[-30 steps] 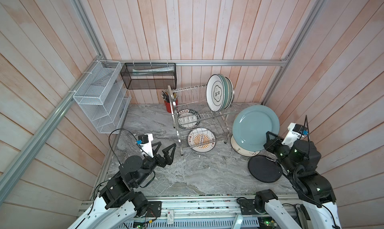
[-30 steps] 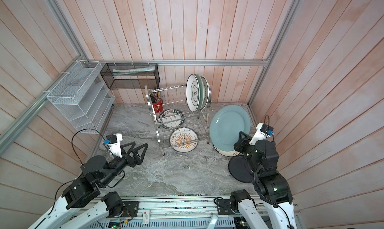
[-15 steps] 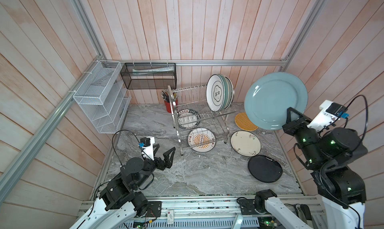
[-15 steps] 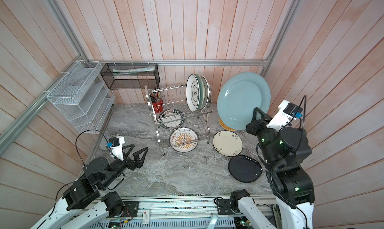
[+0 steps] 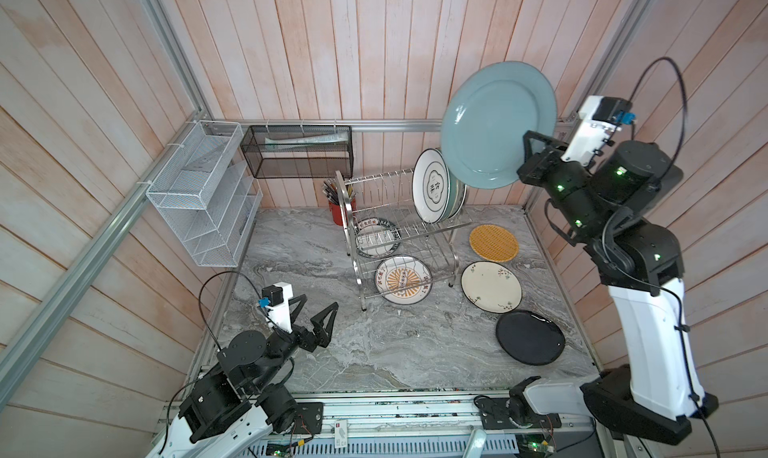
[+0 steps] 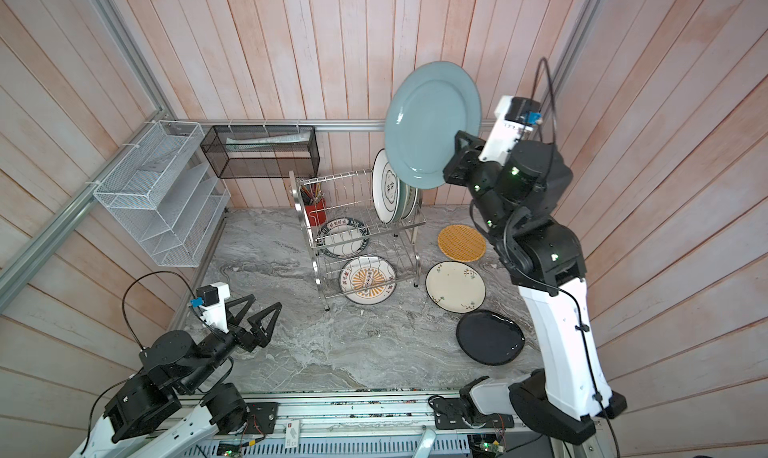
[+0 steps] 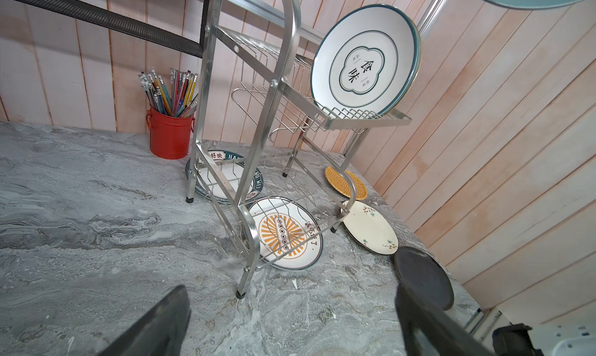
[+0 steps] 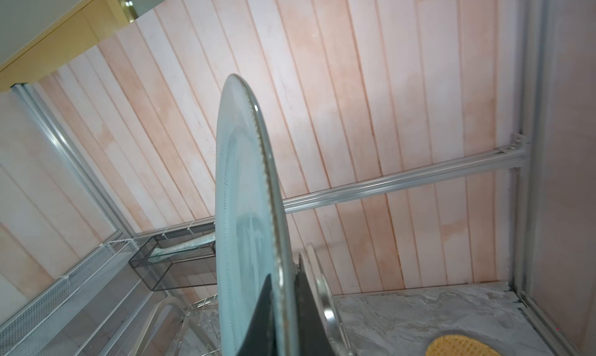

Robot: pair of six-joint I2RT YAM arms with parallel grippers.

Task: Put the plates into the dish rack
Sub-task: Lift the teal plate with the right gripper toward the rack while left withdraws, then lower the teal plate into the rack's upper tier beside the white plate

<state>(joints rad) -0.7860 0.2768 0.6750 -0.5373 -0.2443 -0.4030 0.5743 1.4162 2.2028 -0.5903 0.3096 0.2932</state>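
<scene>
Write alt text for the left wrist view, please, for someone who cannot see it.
A steel dish rack stands on a marble table, a white green-rimmed plate upright in its upper tier. A sunburst plate lies under the rack; a woven disc, cream floral plate and black plate lie alongside. The open left gripper frames the foreground.

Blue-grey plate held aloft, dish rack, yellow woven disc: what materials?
Blue-grey plate: probably glazed ceramic; smooth glossy face, soft reflections.
Dish rack: polished metal, likely stainless steel; mirror-bright tubes and wire.
Yellow woven disc: plant fibre, perhaps rattan or bamboo; matte, visible grid weave.
</scene>
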